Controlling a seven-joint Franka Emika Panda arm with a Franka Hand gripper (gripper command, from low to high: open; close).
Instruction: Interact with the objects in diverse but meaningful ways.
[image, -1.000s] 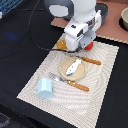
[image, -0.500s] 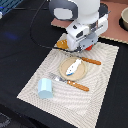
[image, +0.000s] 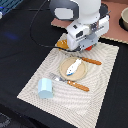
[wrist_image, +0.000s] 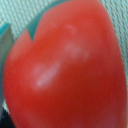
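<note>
On the desk (image: 15, 60) lies a placemat (image: 100, 95). A plate (image: 64, 66) at its middle carries the fish-shaped piece (image: 74, 66); the cup (image: 45, 88) stands toward the exterior view's left, nearer the camera.

Exterior view looks down obliquely across the placemat (image: 75, 85), at moderate range. Wrist view sits extremely close to the red tomato (wrist_image: 65, 70), filling frame.

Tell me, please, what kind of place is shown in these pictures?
Probably a robot test table laid out as a toy dining setting: a striped placemat on a dark tabletop holds a plate with a fish-shaped piece, a pale blue cup, and cutlery with orange handles.
</note>
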